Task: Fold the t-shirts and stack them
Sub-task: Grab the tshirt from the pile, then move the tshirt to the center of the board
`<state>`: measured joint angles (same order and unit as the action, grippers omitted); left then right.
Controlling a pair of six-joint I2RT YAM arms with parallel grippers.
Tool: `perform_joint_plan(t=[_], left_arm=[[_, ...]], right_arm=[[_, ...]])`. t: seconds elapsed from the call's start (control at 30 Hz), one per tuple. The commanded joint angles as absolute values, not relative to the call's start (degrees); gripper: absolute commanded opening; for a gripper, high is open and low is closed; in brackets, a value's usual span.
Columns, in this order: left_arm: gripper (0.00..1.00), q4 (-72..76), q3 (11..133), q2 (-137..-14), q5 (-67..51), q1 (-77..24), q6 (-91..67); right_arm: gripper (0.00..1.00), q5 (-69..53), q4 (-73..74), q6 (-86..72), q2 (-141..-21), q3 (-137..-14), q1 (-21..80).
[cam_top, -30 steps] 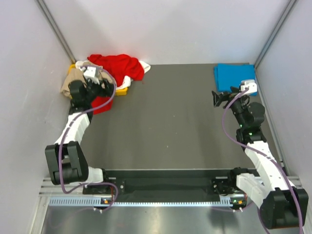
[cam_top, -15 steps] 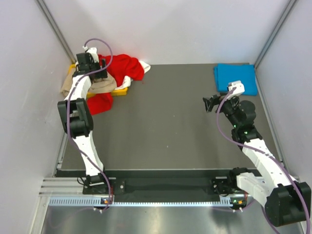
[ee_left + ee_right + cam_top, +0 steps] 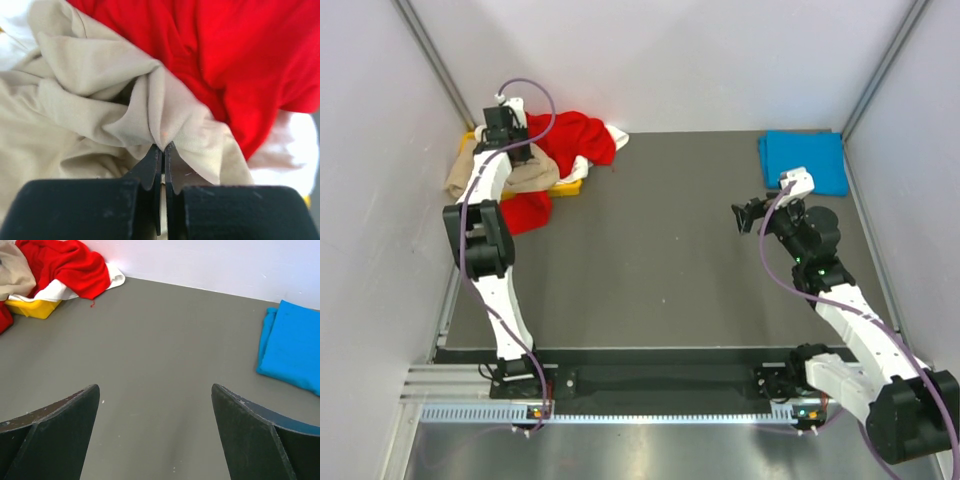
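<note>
A beige t-shirt (image 3: 532, 175) lies heaped on the pile at the far left, over a red t-shirt (image 3: 570, 135) and a white t-shirt (image 3: 616, 137). My left gripper (image 3: 515, 152) is down on that pile. In the left wrist view the gripper (image 3: 163, 146) is shut, pinching a raised fold of the beige t-shirt (image 3: 90, 100), with the red t-shirt (image 3: 225, 55) just behind it. A blue t-shirt (image 3: 803, 160) lies folded at the far right. My right gripper (image 3: 745, 215) hovers open over bare table, left of the blue t-shirt (image 3: 295, 347), holding nothing.
A yellow tray (image 3: 566, 187) sits under the pile of shirts, and its corner (image 3: 32, 307) shows in the right wrist view. Part of the red cloth (image 3: 525, 212) hangs over onto the grey table (image 3: 660, 250). White walls close in on three sides.
My left arm reached out to the pile, and its gripper closed on the beige t-shirt. The right gripper drifted a little to the left, still open.
</note>
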<state>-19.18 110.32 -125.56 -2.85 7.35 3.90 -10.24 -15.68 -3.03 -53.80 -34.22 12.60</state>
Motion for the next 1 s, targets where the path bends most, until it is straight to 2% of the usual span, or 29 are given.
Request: perform_joint_plan(t=[0.0, 0.23, 0.4, 0.57, 0.67, 0.83, 0.97], left_arm=[[0.0, -17.5, 110.8, -114.2, -5.4, 6.9, 2.7], [0.0, -22.4, 111.1, -98.9, -13.4, 6.9, 1.8], [0.0, -25.9, 111.2, -86.8, -25.6, 6.7, 0.5], [0.0, -34.8, 112.7, -79.7, -35.2, 0.2, 1.1], [0.0, -38.2, 108.4, -77.9, -36.3, -8.6, 2.0], [0.0, -35.3, 92.8, -80.2, -36.3, -19.5, 3.6], [0.0, -30.9, 85.5, -87.2, -37.3, -21.4, 5.4]], right_arm=[[0.93, -9.9, -16.4, -2.8, -53.3, -35.9, 14.4], [0.93, -11.4, -14.2, -2.6, -53.4, -39.5, 18.4], [0.93, -12.3, -11.2, -0.7, -54.7, -43.9, 24.6], [0.94, -17.5, -10.8, -0.5, -55.3, -46.9, 29.6], [0.96, -18.4, -10.6, -3.2, -54.8, -48.1, 29.5], [0.97, -17.1, -4.7, -3.4, -54.8, -50.4, 29.4], [0.97, -11.8, 4.9, -3.2, -56.9, -51.8, 29.3]])
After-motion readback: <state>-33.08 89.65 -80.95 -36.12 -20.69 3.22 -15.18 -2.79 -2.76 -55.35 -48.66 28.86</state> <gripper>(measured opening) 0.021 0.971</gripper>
